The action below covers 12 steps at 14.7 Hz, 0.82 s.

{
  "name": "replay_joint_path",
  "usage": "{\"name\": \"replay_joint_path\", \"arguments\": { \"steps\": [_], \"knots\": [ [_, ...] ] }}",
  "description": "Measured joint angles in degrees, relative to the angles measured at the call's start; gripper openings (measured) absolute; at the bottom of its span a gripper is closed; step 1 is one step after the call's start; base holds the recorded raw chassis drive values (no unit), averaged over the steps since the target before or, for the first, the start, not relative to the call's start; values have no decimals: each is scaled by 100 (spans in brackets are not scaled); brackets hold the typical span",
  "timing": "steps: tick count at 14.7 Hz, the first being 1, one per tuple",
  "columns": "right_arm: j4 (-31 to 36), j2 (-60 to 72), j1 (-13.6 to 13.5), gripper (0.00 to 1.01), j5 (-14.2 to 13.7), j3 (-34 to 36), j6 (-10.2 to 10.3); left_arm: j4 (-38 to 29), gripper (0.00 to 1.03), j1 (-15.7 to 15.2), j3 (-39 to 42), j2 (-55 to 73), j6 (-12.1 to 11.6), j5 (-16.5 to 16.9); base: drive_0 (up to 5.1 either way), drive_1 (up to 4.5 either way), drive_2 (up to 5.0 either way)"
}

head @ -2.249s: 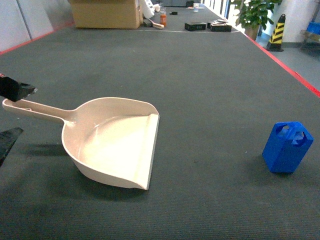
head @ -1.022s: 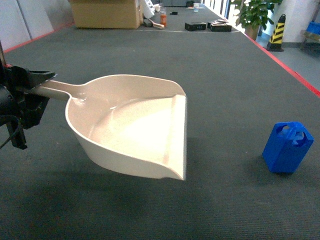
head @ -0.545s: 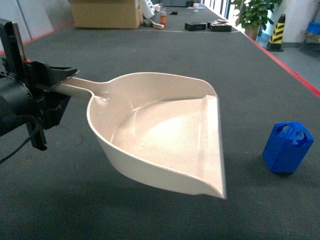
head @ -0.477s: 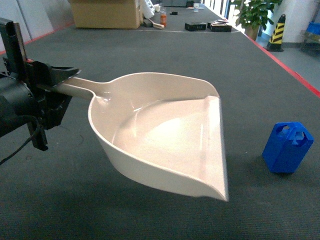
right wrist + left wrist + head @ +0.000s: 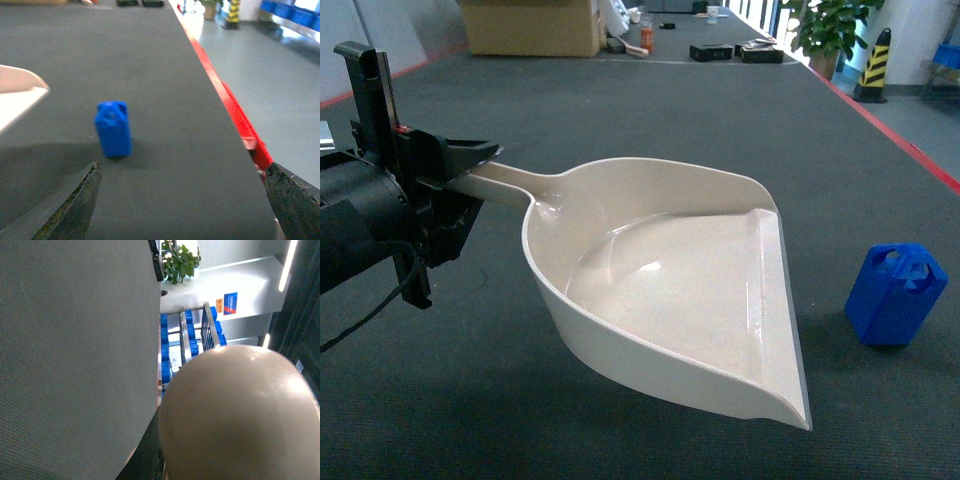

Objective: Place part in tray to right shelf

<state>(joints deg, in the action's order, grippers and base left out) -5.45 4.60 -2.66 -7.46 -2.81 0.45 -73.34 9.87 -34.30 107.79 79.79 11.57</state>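
Observation:
The beige tray [image 5: 670,290] hangs in the air above the dark mat, its flat lip pointing right and toward me. My left gripper [image 5: 470,162] is shut on the tray's handle at the left. In the left wrist view the tray's underside [image 5: 240,415] fills the lower right and hides the jaws. The small blue part [image 5: 895,293] stands upright on the mat, right of the tray's lip and apart from it. My right gripper [image 5: 182,200] is open, fingers wide apart, with the part [image 5: 114,128] ahead and to its left. It holds nothing.
The mat has a red border [image 5: 235,115] on the right, with grey floor beyond. A steel rack with blue crates [image 5: 292,15] stands far off; I cannot tell whether it is the right shelf. A cardboard box [image 5: 530,25], a plant [image 5: 830,25] and a striped cone [image 5: 873,65] stand at the back.
The tray has left the mat and moved up and to the right, closer to me, with the left gripper on its handle. The part has stayed put.

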Motion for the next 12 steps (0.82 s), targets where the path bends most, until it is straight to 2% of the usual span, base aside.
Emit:
{"name": "replay_joint_path", "arguments": {
  "steps": [1, 2, 3, 4, 5, 8, 11, 12],
  "knots": [
    [463, 1071, 52, 98, -553, -221, -7, 2, 16, 4, 2, 0, -22, 0, 0, 0, 0],
    [1228, 2173, 258, 98, -673, -542, 4, -26, 16, 11, 2, 0, -28, 13, 0, 0, 0],
    [1906, 3073, 269, 98, -678, -861, -22, 4, 16, 17, 0, 0, -37, 24, 0, 0, 0],
    [2474, 4157, 264, 98, -553, -1320, -28, -2, 16, 17, 0, 0, -44, 9, 0, 0, 0],
    [2706, 5149, 262, 98, -328, -1805, 2, -20, 16, 15, 0, 0, -37, 9, 0, 0, 0],
    [2339, 7305, -81, 98, -120, -3130, 122, -9, 16, 7, 2, 0, -42, 4, 0, 0, 0],
    [1821, 8695, -507, 98, -409, -4380, 125, -2, 16, 7, 2, 0, -42, 2, 0, 0, 0],
    [1655, 8988, -566, 98, -428, -4612, 151, -2, 16, 7, 0, 0, -42, 0, 0, 0, 0]
  ]
}}
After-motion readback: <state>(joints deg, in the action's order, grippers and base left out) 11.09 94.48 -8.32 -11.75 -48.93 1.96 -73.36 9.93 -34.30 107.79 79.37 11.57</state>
